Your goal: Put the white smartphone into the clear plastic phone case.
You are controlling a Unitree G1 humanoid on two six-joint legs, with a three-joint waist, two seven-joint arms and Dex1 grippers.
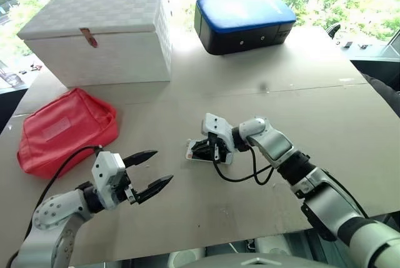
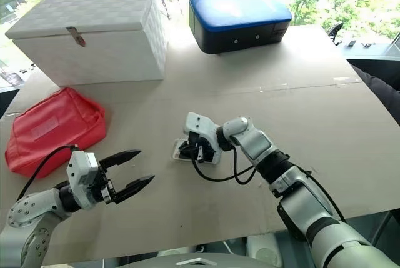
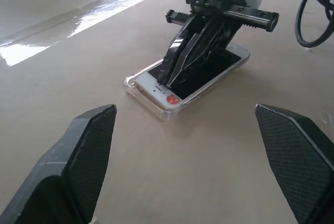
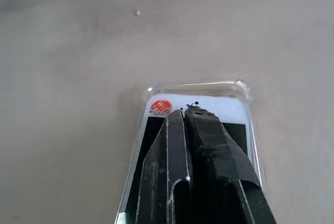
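Nearest the robot, the left gripper point(image 1: 152, 176) hangs just above the table point(image 1: 250, 87) with its two black fingers spread wide and nothing between them, pointing toward the phone but well short of it. A little farther out, at the middle of the table, the white smartphone point(image 3: 156, 85) lies flat, screen up, seated inside the clear plastic phone case point(image 3: 134, 84), whose transparent rim shows around its end and corners. The right gripper point(image 1: 201, 150) has its fingers pressed together, their tips resting on the phone's black screen near the end with a small red sticker point(image 4: 160, 106); it grips nothing. Farther left lies a red pouch point(image 1: 65, 129). At the far edge stand a white lidded box point(image 1: 106, 34) and a blue-topped black case point(image 1: 244, 21).
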